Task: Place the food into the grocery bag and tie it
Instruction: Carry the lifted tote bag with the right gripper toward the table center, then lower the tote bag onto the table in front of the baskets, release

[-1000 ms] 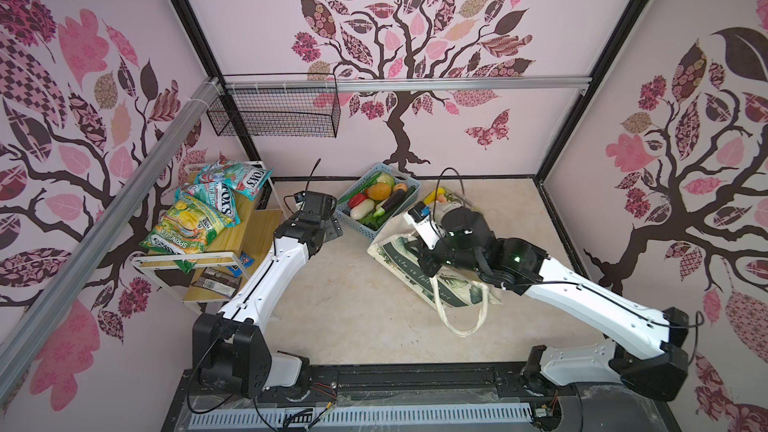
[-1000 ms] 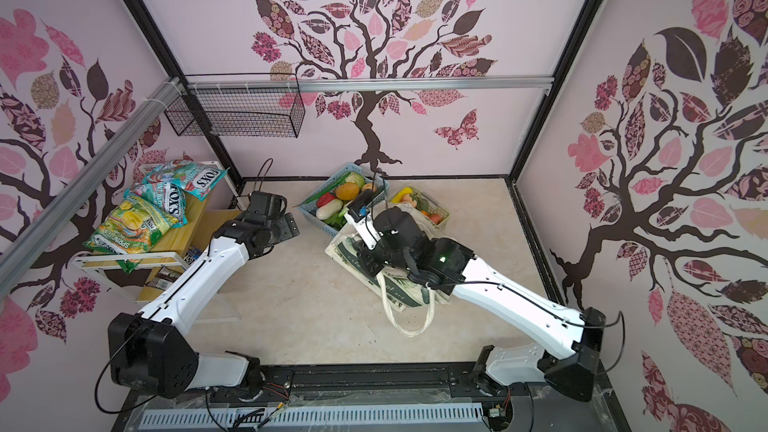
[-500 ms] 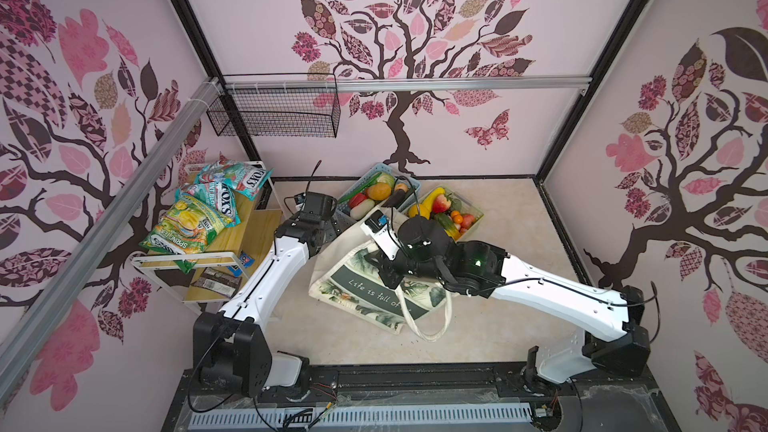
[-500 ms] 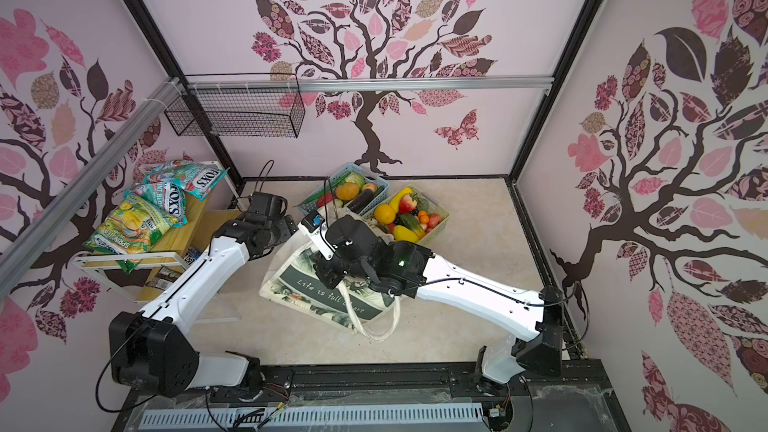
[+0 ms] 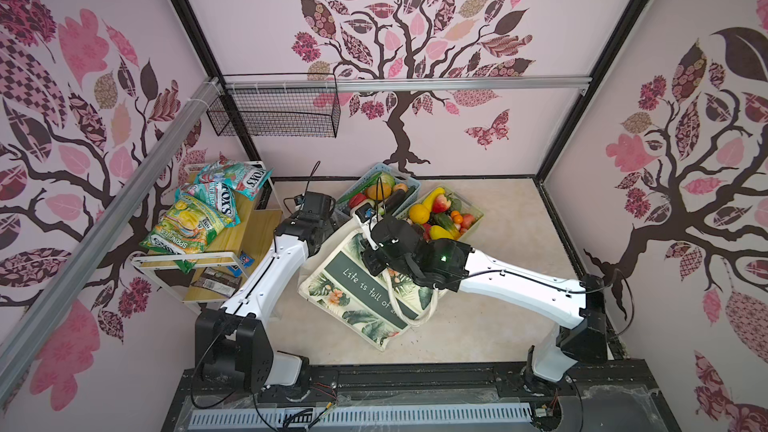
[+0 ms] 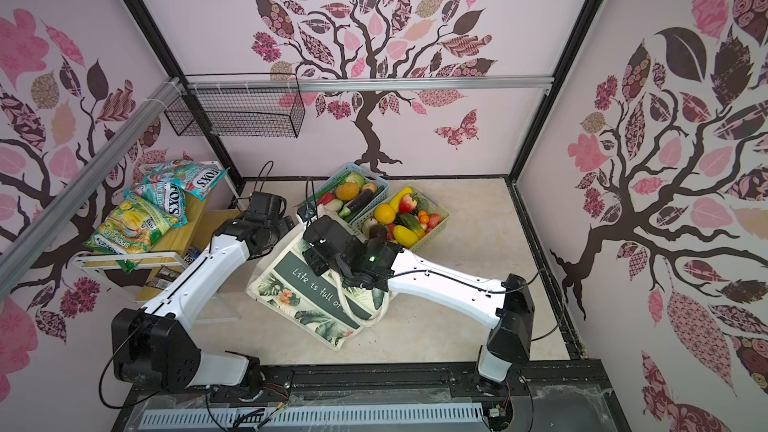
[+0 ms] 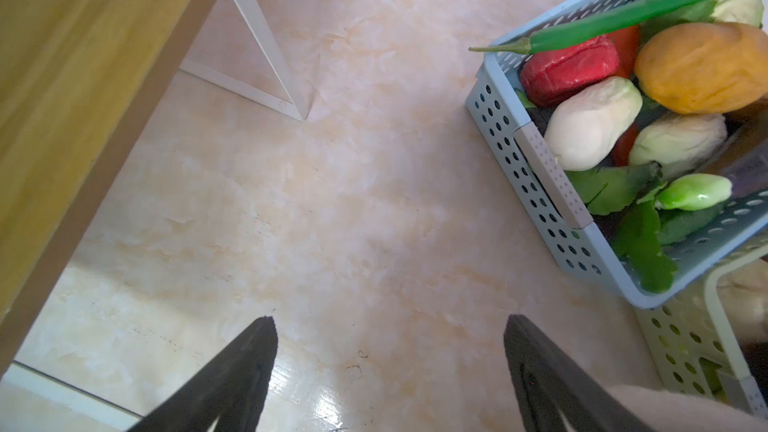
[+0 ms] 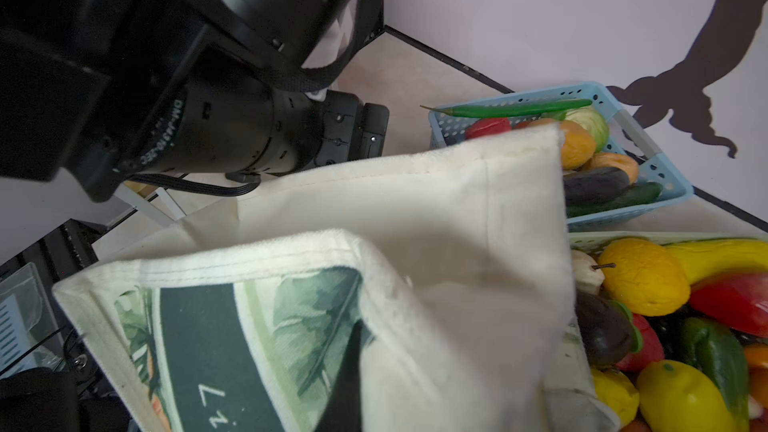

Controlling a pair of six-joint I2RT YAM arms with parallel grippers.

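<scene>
Slanting diagonally — grocery bag (image 5: 353,305), mouth rearward

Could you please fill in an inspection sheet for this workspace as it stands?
Surface: beige marbled tabletop, few small marks.
Job's things: bag lies by the baskets, top edge lifted; fruit and vegetables sit in blue basket and green basket.
Clutter: snack packets on wooden shelf.
Pincers: left pincer open, empty; right pincer shut on bag cloth, fingertips hidden.
Cables: black cable loops above left wrist.
Surroundings: tree-patterned walls, wire basket on rail.
</scene>
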